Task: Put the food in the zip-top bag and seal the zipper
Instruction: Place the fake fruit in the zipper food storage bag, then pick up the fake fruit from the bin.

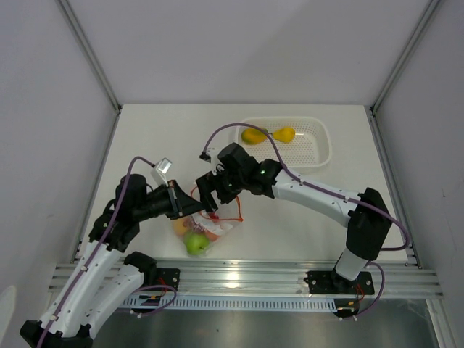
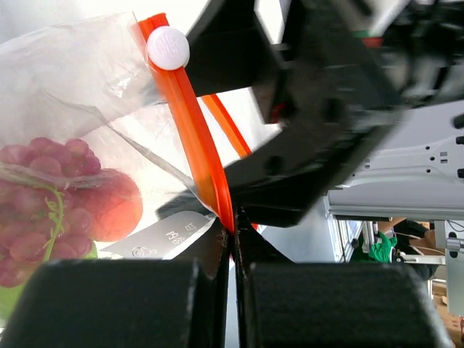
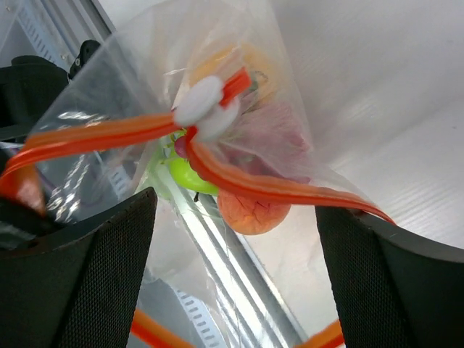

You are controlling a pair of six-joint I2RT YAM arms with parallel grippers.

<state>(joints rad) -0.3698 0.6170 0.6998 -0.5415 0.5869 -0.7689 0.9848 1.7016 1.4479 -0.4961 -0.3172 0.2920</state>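
Note:
The zip-top bag (image 1: 201, 230) lies near the table's front edge between my two grippers. Through the clear plastic I see a green apple (image 1: 194, 243), a dark red grape bunch (image 2: 43, 196) and an orange peach (image 3: 254, 210). My left gripper (image 2: 233, 235) is shut on one end of the red-orange zipper (image 2: 192, 123). A white slider (image 2: 168, 48) sits on the strip further along. My right gripper (image 3: 235, 239) is open, with its fingers (image 3: 94, 268) wide apart inside the bag's mouth. The zipper (image 3: 109, 134) and slider (image 3: 206, 109) lie just ahead of them.
A white perforated basket (image 1: 319, 148) stands at the back right, holding an orange-yellow mango (image 1: 254, 135) and a yellow piece (image 1: 286, 133). An aluminium rail (image 1: 290, 272) runs along the near edge, close under the bag. The right arm's black wrist (image 2: 319, 109) fills much of the left wrist view.

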